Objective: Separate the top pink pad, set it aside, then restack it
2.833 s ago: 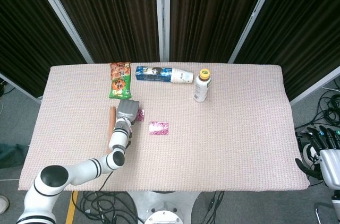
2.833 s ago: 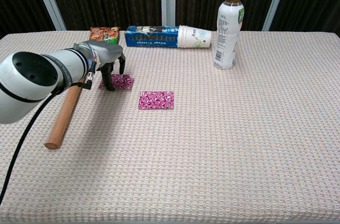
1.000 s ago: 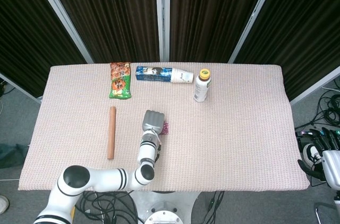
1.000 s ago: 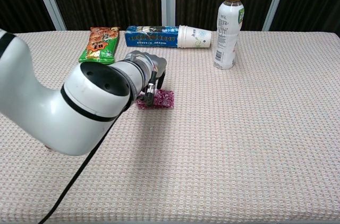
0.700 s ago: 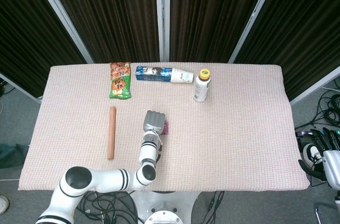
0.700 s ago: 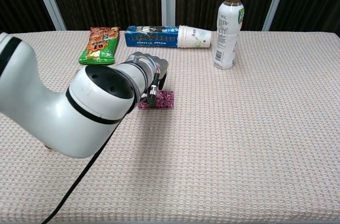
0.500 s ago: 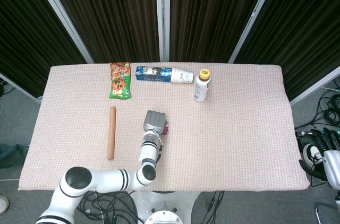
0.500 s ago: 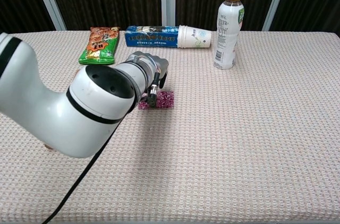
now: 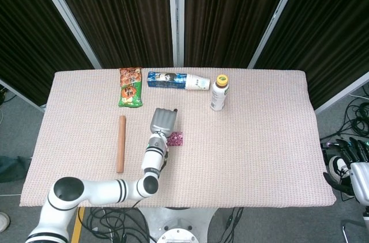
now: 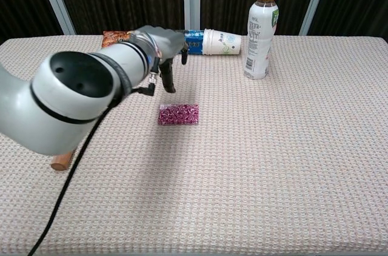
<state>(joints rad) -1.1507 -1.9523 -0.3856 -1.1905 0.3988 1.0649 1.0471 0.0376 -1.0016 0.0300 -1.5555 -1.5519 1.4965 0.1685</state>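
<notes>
One pink pad (image 10: 178, 114) lay flat on the tabletop (image 10: 291, 165), near the middle-left; whether a second pad sat under it could not be told from either view.

Far left, a wooden rod (image 9: 121, 143) lay lengthwise on the cloth, apart from everything else. Behind it, at the back edge, a green snack packet (image 9: 130, 87) lay flat. The left hand (image 10: 167, 47) hung above the tabletop just behind the pad, clear of it, fingers (image 10: 169, 78) pointing down and loosely apart, holding nothing.

At the back, a blue box (image 9: 166, 79) lay on its side, touching a white paper cup (image 10: 220, 42) also lying on its side; the cup's contents could not be seen. To the right of these stood a capped bottle (image 10: 259, 31), upright, yellow lid on, white with a green label, contents not visible.

Far right, off the tabletop, the right hand (image 9: 348, 162) was held up beside the edge, in the head view only; its fingers were too small to tell how they lay.
</notes>
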